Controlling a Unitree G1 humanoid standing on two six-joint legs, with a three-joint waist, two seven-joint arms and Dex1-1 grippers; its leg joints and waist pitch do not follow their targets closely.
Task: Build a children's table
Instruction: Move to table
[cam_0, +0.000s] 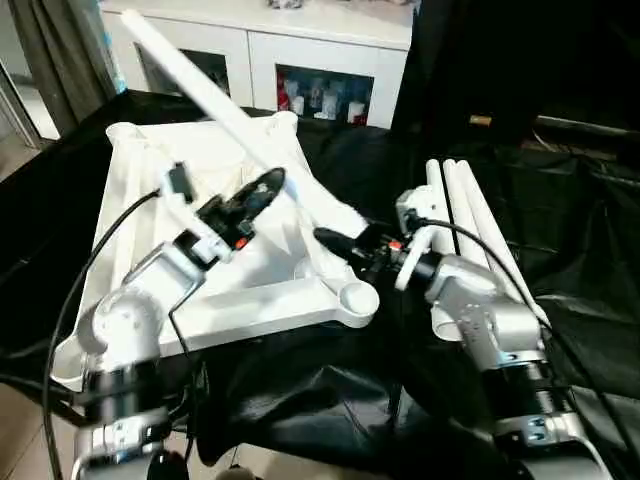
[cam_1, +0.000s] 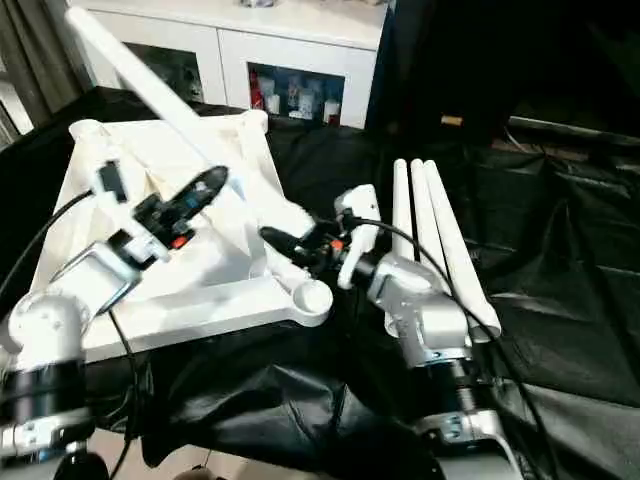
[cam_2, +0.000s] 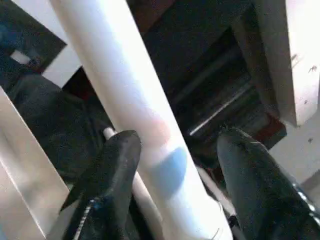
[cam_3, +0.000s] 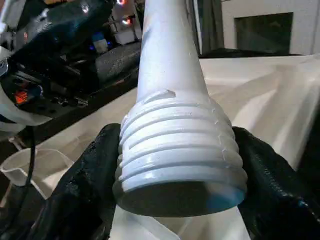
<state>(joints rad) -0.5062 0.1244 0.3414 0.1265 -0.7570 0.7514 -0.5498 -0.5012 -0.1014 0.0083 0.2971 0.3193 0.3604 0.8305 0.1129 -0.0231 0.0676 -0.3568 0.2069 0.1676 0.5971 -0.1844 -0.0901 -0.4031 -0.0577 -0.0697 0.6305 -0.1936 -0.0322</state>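
Right hand (cam_3: 177, 200): clamps threaded end of long round white plastic leg (cam_0: 215, 100).
Left hand (cam_2: 175, 165): fingers spread around that leg (not gripping).
Spare white legs (cam_0: 470, 225): 3, on black cloth (cam_0: 580, 260).

leg (cam_3: 170, 65): smooth white plastic, ridged threaded end | tabletop (cam_0: 250, 300): glossy white plastic | worktop cover (cam_0: 560, 280): crinkled shiny black sheeting | forearms (cam_0: 480, 310): silver metal

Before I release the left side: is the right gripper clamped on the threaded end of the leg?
Yes. The right gripper has a finger on each side of the leg's threaded end.
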